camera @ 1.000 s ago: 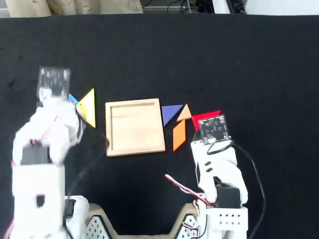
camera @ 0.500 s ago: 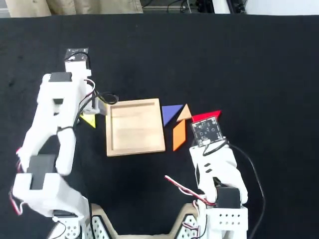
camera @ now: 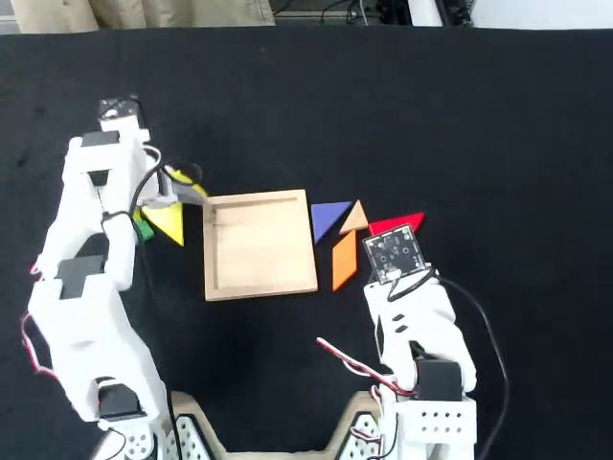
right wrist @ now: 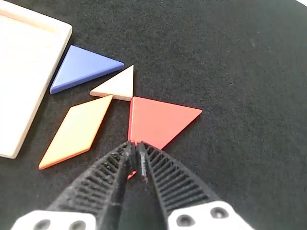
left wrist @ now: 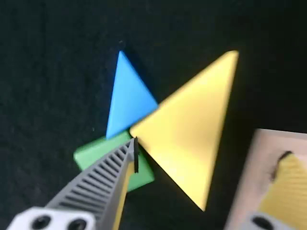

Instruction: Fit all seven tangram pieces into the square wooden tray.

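Note:
The square wooden tray (camera: pixel 259 278) lies mid-table with nothing in it. Left of it a yellow triangle (left wrist: pixel 192 129) overlaps a green square (left wrist: pixel 98 154), with a light blue triangle (left wrist: pixel 128 96) beside them. My left gripper (left wrist: pixel 210 149) is open above the yellow triangle, one finger (left wrist: pixel 117 175) over the green square and the other over the tray corner (left wrist: pixel 252 187). Right of the tray lie a blue triangle (right wrist: pixel 81 67), a small tan triangle (right wrist: pixel 117 86), an orange parallelogram (right wrist: pixel 76 129) and a red triangle (right wrist: pixel 156 122). My right gripper (right wrist: pixel 136 146) is shut with nothing in it, over the red triangle's near corner.
The table is covered in black cloth (camera: pixel 383 105), with open room behind the tray and on the far right. The left arm (camera: pixel 91 249) stretches along the table's left side. The right arm (camera: pixel 417 326) stands right of the tray's front. Cables run between the bases.
The left arm came down from its raised position and now reaches over the yellow triangle beside the tray. The right arm shifted very slightly left.

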